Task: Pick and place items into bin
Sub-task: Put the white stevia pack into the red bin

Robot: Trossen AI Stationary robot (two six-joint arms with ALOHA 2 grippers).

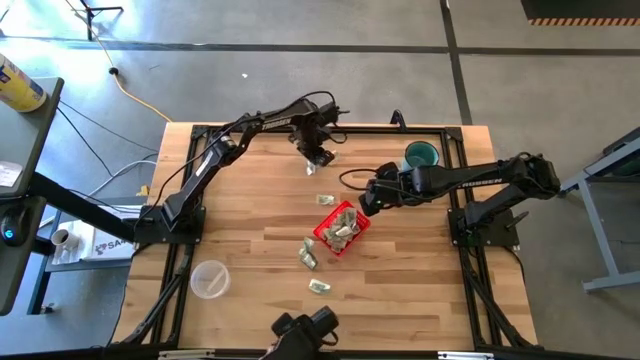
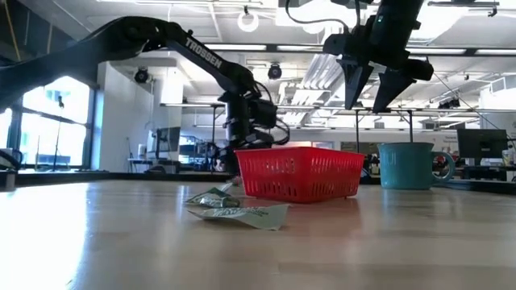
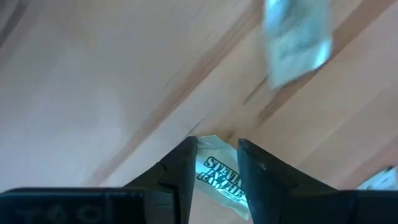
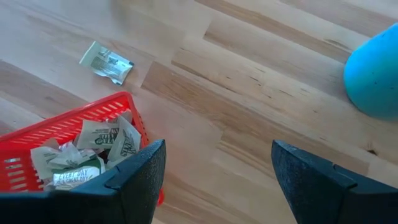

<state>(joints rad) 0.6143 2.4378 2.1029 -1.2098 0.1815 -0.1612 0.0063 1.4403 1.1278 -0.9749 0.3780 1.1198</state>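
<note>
Left jaws round a packet (image 3: pixel 219 177)

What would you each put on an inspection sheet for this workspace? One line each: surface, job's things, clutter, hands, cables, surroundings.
Surface: wooden table, bare planks between items.
Job's things: red basket holding several packets; loose packets lie beside it on the table.
Clutter: teal mug near the far edge; clear plastic cup near the front left.
Hands: left hand low at the far side, shut on a packet; right hand open, above the table beside the basket.
Cables: yellow cable on the floor, far left.
Surroundings: concrete floor; a desk at the left.
</note>
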